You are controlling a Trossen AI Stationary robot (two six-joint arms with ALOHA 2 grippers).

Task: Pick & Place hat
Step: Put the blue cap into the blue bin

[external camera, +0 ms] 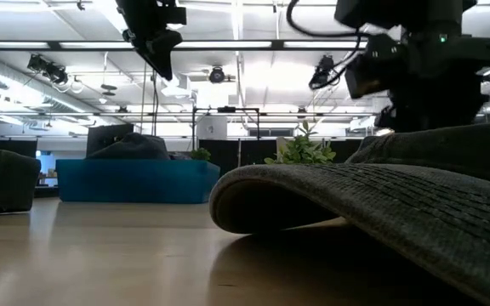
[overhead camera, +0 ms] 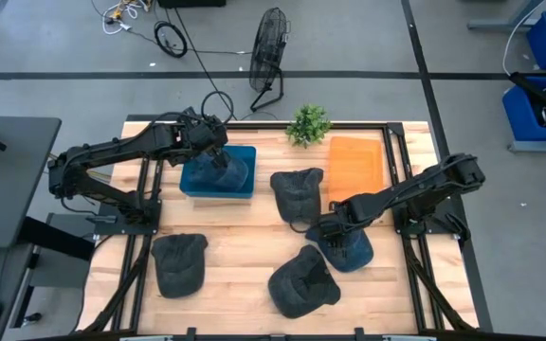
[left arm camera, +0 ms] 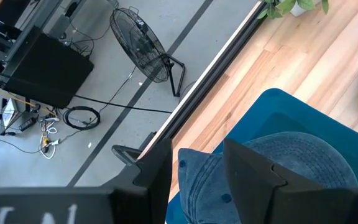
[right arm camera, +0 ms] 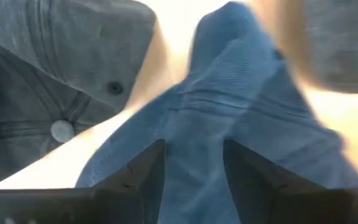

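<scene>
Several caps lie on the wooden table. A blue cap (overhead camera: 354, 252) sits toward the near right, and my right gripper (overhead camera: 329, 230) is low over it, open; in the right wrist view its fingers (right arm camera: 194, 171) stand on either side of a raised fold of that blue cap (right arm camera: 229, 93). My left gripper (overhead camera: 215, 153) hangs open above the blue bin (overhead camera: 197, 182), well clear of the denim cap (left arm camera: 291, 155) that rests inside it. In the low view the left gripper (external camera: 156, 47) is high over the bin (external camera: 134, 180). My right gripper comes at the blue cap from above, with a ridge of its crown (right arm camera: 197, 118) between the open fingers. Whether the fingers touch the cloth I cannot tell. The cap lies flat on the table.
Three dark grey caps lie at the table's middle (overhead camera: 297, 194), near left (overhead camera: 178, 263) and near middle (overhead camera: 302, 282); the last fills the low view (external camera: 381, 204). An orange mat (overhead camera: 356, 163) and a small plant (overhead camera: 308, 123) are at the far edge. A fan (overhead camera: 269, 47) stands on the floor.
</scene>
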